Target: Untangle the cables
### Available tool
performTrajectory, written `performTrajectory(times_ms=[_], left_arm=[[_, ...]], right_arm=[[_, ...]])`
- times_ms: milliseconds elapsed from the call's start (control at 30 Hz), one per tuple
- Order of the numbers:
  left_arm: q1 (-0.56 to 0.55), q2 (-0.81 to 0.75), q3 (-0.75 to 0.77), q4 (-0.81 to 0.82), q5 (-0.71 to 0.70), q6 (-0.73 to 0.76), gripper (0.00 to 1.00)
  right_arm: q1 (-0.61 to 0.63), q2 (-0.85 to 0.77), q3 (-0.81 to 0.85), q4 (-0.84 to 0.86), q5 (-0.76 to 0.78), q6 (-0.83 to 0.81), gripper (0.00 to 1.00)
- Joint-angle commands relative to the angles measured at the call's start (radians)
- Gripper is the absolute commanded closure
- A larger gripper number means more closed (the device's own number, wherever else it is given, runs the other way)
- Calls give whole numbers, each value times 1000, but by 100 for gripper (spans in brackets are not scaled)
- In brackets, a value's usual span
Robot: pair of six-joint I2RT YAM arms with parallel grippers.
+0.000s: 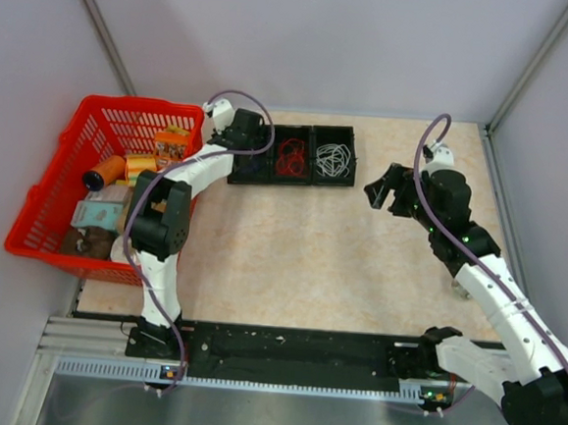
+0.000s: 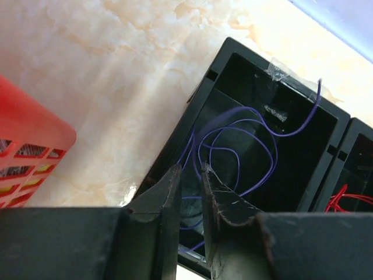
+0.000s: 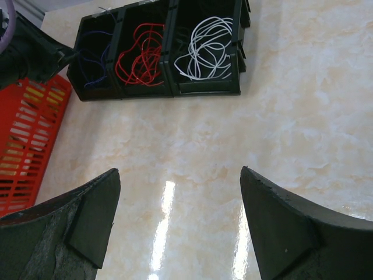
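Cables [image 1: 293,157] lie apart by colour in a row of three black bins [image 3: 169,87] at the far side of the surface [image 1: 300,263]: the blue cable [image 2: 245,134] in the left bin, the red cable [image 3: 140,55] in the middle one, the white cable [image 3: 207,46] in the right one. Each is a loose coil inside its own bin, and I see no strand crossing into a neighbour, though one end of the blue cable arches up over the far wall of its bin.

My left pincer [image 2: 190,172] hangs just above the left wall of the left bin, beside the red basket [image 1: 60,185]. Its fingers are parted only by a narrow slit, and I see nothing pinched in that slit; the blue loops lie below and behind the tips. My right pincer [image 3: 179,175] is spread wide and empty, above bare surface well short of the bins.

I judge the step in hand to be the release of the blue cable into its bin, with the untangling itself close to done. The next move calls for a wider slit and a straight lift clear of the bin, slow enough that no thin loop snags on a fingertip and rides up with it. I would check the raised blue end, since it could spill over the wall
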Motion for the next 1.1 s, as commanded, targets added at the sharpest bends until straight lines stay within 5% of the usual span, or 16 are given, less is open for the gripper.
performTrajectory(times_ms=[0,300,500,800,1067], left_arm=[[-37,-2,11,32,-88,124,71],[-84,-102,2,97,-90,261,53],[-149,-328,-49,138,-12,405,41],[-169,-821,-351,216,495,476,40],[-168,-1251,-589,230,758,408,38]], right_arm=[[-9,-16,-1,36,-10,6,18],[-9,-14,-4,39,-21,8,18],[-9,-26,-5,25,-19,-14,18],[-9,-117,-37,-73,4,-71,16],[-7,-357,-104,-171,58,-60,14]])
